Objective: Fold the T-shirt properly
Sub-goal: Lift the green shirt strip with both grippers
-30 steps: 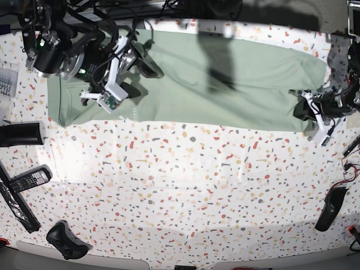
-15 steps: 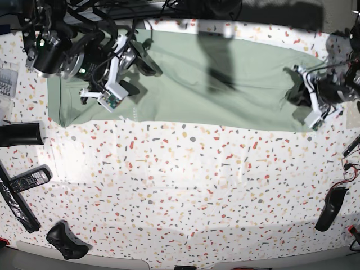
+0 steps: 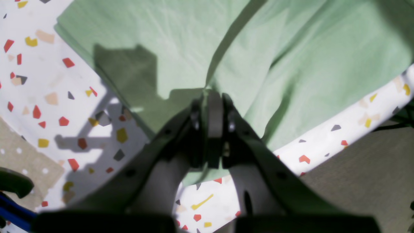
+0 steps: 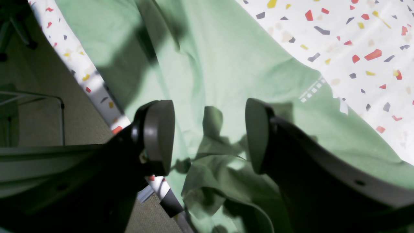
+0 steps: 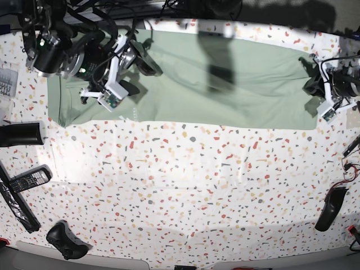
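Note:
The pale green T-shirt (image 5: 225,84) lies spread in a long band across the far side of the speckled table. At its right end my left gripper (image 5: 311,84) is shut on the T-shirt. In the left wrist view the jaws (image 3: 212,106) meet on a fold of the cloth (image 3: 291,48), and a crease runs away from the tips. Over the shirt's left part, my right gripper (image 5: 140,76) stands open. In the right wrist view its pads (image 4: 158,136) are wide apart above a rumpled bit of the T-shirt (image 4: 226,64), gripping nothing.
A black cylinder (image 5: 19,135), remotes (image 5: 28,180), a black strip (image 5: 17,205) and a game controller (image 5: 67,241) lie along the left and near-left edge. A black object (image 5: 329,208) is at the right edge. The far table edge (image 4: 97,84) runs close behind both grippers.
My left arm has moved up and to the right, toward the far right corner, with the shirt's right end. The right arm has stayed nearly still and open.

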